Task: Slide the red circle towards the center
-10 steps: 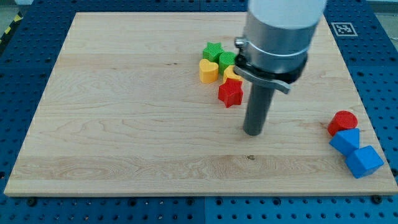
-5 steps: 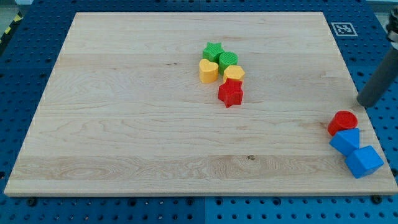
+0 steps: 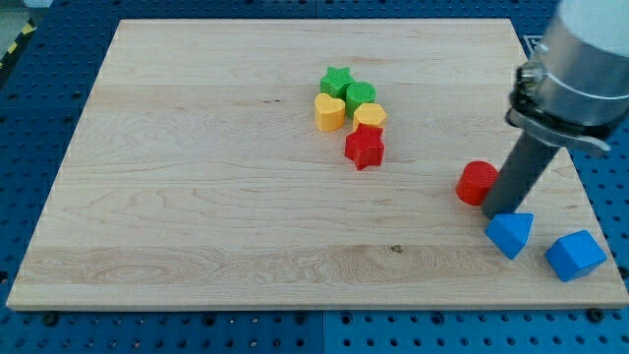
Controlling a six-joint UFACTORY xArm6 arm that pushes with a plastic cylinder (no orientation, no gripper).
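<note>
The red circle [image 3: 477, 183] lies on the wooden board [image 3: 197, 197], right of the middle. My tip [image 3: 501, 209] rests on the board, touching the circle's right side. A blue block [image 3: 510, 234] lies just below my tip. Another blue block [image 3: 575, 256] lies at the board's lower right corner.
A cluster sits above the board's middle: a green star [image 3: 337, 80], a green block [image 3: 360, 96], a yellow heart [image 3: 329, 112], a yellow block [image 3: 371, 116] and a red star [image 3: 365, 147]. The arm's grey body [image 3: 580, 59] hangs over the right edge.
My tip came in from the right edge and pushed the red circle left. The nearer blue block also shifted left and down; the cluster has not moved.
</note>
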